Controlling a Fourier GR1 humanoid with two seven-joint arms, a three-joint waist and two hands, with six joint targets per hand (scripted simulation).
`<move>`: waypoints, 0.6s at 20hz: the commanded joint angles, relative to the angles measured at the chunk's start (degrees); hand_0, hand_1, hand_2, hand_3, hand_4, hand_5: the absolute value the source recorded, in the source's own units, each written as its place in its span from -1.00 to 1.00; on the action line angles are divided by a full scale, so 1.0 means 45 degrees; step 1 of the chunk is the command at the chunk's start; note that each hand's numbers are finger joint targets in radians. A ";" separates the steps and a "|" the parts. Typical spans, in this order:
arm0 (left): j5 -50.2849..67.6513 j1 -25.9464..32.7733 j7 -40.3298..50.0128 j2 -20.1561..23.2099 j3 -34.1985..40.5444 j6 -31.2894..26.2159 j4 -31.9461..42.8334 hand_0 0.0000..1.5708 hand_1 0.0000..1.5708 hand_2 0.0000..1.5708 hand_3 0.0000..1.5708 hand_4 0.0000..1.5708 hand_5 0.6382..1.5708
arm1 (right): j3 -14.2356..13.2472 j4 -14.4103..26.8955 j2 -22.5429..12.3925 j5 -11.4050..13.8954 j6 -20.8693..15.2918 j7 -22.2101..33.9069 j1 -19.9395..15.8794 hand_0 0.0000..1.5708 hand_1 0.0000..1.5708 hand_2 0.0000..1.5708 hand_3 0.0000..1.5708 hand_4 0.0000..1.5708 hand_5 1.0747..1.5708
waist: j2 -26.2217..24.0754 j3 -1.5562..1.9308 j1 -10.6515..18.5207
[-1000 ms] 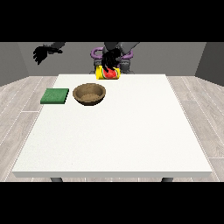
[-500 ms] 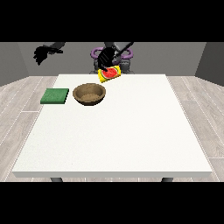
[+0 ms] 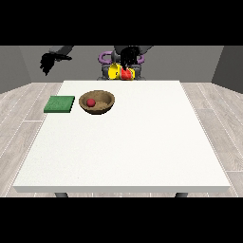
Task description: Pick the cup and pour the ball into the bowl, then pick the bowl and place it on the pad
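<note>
Ball [image 3: 90, 102] lies in bowl [image 3: 97, 102]; pour looks done. Hand at the view's right [image 3: 127, 59] grasps yellow-and-red cup [image 3: 126, 74]. Other hand [image 3: 49, 62]: fingers unreadable. Next, you grasp the bowl, then move it onto green pad [image 3: 60, 104].

You are looking at a broad white table [image 3: 142, 142] with a smooth, matt top that shows a faint fine grain, standing on a floor [image 3: 28, 104] of pale planks that look like matt wood. Towards the far left of the table sits a brown bowl [image 3: 97, 102] that looks like turned wood with a dull sheen, holding a smooth red ball [image 3: 90, 102], and just left of it lies a flat green pad [image 3: 60, 104] with a soft, matt surface like felt or foam. At the far edge, a glossy yellow-and-red cup [image 3: 126, 73] that looks like plastic sits in the hand at the view's right [image 3: 127, 56], which, like the hand at the view's left [image 3: 48, 61], is matt black.
</note>
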 commanded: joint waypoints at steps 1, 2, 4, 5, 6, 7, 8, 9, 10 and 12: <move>0.3115 0.1078 -0.0254 -0.0279 0.2790 0.1879 -0.1377 0.50 0.50 0.84 0.62 0.86 0.14 | -0.0173 0.0039 0.0168 -0.0061 -0.0409 0.0143 0.0249 -1.00 -1.00 -1.00 -1.00 -0.87 0.98 | 0.0135 -0.0044 0.0778; 0.3862 0.1605 -0.0473 -0.0790 0.3184 0.2359 -0.1642 0.30 0.30 0.60 0.20 0.77 0.42 | -0.0220 -0.0038 0.0297 -0.0023 -0.0705 -0.0008 0.0059 -1.00 -1.00 -1.00 -1.00 -0.71 0.98 | 0.0608 -0.0063 0.0962; 0.6131 0.2420 -0.0788 -0.0819 0.4105 0.3143 -0.2533 -0.29 -0.29 -1.00 -1.00 0.13 0.85 | 0.0089 -0.0297 0.0701 -0.0014 -0.0604 -0.0176 -0.0217 -1.00 -1.00 -1.00 -1.00 -0.54 0.99 | 0.1208 -0.0190 0.0607; 0.7269 0.2642 -0.1105 -0.0824 0.4508 0.3276 -0.2877 -1.00 -1.00 -1.00 -1.00 -0.20 1.00 | 0.0113 -0.0349 0.0605 -0.0003 -0.0556 -0.0113 -0.0346 -1.00 -1.00 -1.00 -1.00 -0.55 0.99 | 0.1662 -0.0232 0.0320; 0.8316 0.3017 -0.1516 -0.0828 0.4652 0.3409 -0.3289 -1.00 -1.00 -1.00 -1.00 -0.47 0.98 | 0.0138 -0.0369 0.0783 0.0017 -0.0730 -0.0244 -0.0558 -1.00 -1.00 -1.00 -1.00 -0.55 0.99 | 0.1996 -0.0216 0.0411; 0.9308 0.3370 -0.1990 -0.0831 0.4798 0.3452 -0.3538 -1.00 -1.00 -1.00 -1.00 -1.00 0.94 | 0.0254 -0.0568 0.0962 0.0068 -0.0923 -0.0203 -0.0789 -1.00 -1.00 -1.00 -1.00 -0.58 0.99 | 0.2299 -0.0214 0.0293; 1.0197 0.3834 -0.2685 -0.0834 0.4912 0.3627 -0.3935 -1.00 -1.00 -1.00 -1.00 -1.00 0.95 | 0.0236 -0.0618 0.0979 0.0116 -0.1028 -0.0270 -0.0726 -1.00 -1.00 -1.00 -1.00 -0.61 0.99 | 0.2469 -0.0178 0.0307; 1.1280 0.3978 -0.3278 -0.0836 0.4899 0.3390 -0.4389 -1.00 -1.00 -1.00 -1.00 -1.00 0.96 | 0.0396 -0.0692 0.1254 0.0157 -0.1232 -0.0191 -0.1073 -1.00 -1.00 -1.00 -1.00 -0.64 0.99 | 0.2656 -0.0155 0.0498; 1.2321 0.4311 -0.3898 -0.0838 0.4643 0.3086 -0.4885 -1.00 -1.00 -1.00 -1.00 -1.00 0.97 | 0.0503 -0.0795 0.1422 0.0350 -0.1623 -0.0146 -0.1198 -1.00 -1.00 -1.00 -1.00 -0.63 1.00 | 0.2495 -0.0106 0.0492; 1.3872 0.4902 -0.5256 -0.0840 0.4345 0.2231 -0.5623 -1.00 -1.00 -1.00 -1.00 -1.00 0.98 | 0.0517 -0.0771 0.1898 0.0682 -0.2592 -0.0438 -0.1449 -1.00 -1.00 -1.00 -1.00 -0.68 1.00 | 0.2892 -0.0034 0.1091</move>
